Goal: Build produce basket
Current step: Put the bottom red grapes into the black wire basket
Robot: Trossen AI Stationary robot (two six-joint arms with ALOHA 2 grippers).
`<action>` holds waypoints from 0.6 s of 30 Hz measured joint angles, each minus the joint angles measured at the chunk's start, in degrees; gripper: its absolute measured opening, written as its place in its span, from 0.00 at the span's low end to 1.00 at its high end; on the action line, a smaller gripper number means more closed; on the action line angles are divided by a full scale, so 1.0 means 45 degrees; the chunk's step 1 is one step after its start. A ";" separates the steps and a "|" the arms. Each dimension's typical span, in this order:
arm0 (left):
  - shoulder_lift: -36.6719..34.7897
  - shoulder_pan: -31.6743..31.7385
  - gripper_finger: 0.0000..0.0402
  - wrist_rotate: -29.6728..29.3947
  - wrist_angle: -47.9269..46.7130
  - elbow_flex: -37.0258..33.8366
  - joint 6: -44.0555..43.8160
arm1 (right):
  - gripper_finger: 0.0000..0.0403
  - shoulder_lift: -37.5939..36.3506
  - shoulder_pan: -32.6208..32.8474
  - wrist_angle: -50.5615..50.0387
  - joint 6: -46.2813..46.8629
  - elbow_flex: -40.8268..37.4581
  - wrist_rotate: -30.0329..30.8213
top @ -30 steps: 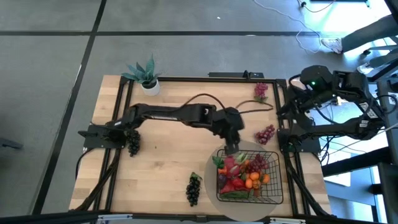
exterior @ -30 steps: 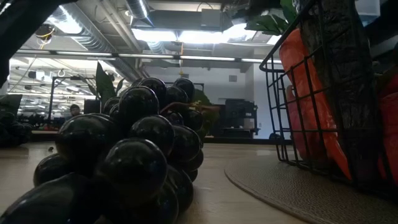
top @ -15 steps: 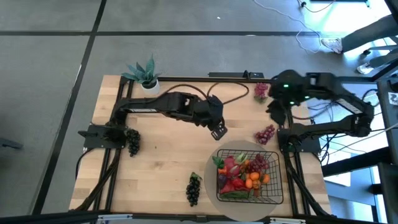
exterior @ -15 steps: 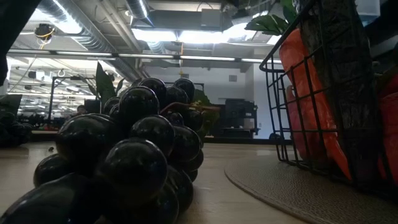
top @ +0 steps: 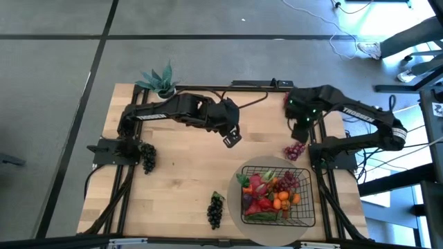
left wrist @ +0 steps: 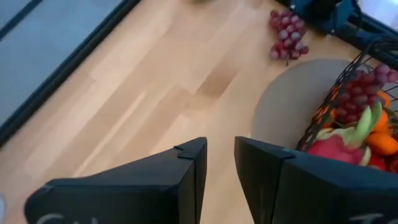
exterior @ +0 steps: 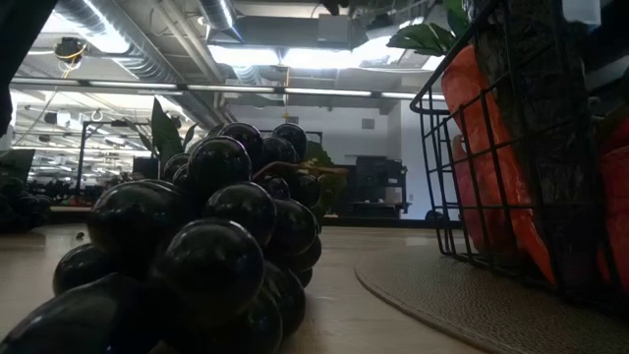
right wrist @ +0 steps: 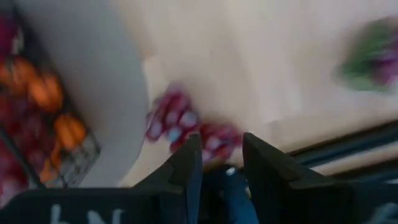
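The black wire basket (top: 313,200) stands on the round beige mat (top: 277,232) at the near right and holds tangerines, a dragon fruit, grapes and other produce. A red grape bunch (top: 294,150) lies on the table just beyond the mat. My right gripper (top: 299,130) hovers above it, fingers a narrow gap apart and empty; the bunch shows ahead in its wrist view (right wrist: 186,124). My left gripper (top: 232,139) is over the table's middle, left of the basket, narrowly open and empty (left wrist: 221,162). Dark grape bunches lie at the near middle (top: 216,209) and at the left (top: 147,158).
A purple bunch with green leaves (top: 288,101) lies at the far right, partly under my right arm. A spiky potted plant (top: 163,83) stands at the far left corner. A black frame runs along the table's edges. Bare wood lies between the two arms.
My left gripper has drawn back from above the basket, going up and toward the table's far left. My right arm has come down at the table's right side, toward the red grape bunch. The produce has stayed where it was.
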 joint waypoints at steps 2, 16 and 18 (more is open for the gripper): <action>-0.0014 0.0161 0.17 0.0008 -0.0286 0.0000 0.0240 | 0.26 -0.0005 0.0000 0.0092 -0.0473 -0.0846 -0.0512; -0.0160 0.1175 0.17 0.0470 -0.0874 0.0000 0.1585 | 0.26 0.0249 0.0017 0.2031 -0.0125 -0.3437 -0.1573; -0.0160 0.1185 0.17 0.0530 -0.0897 0.0000 0.1786 | 0.26 0.0405 0.0010 0.2544 0.0685 -0.3435 -0.1677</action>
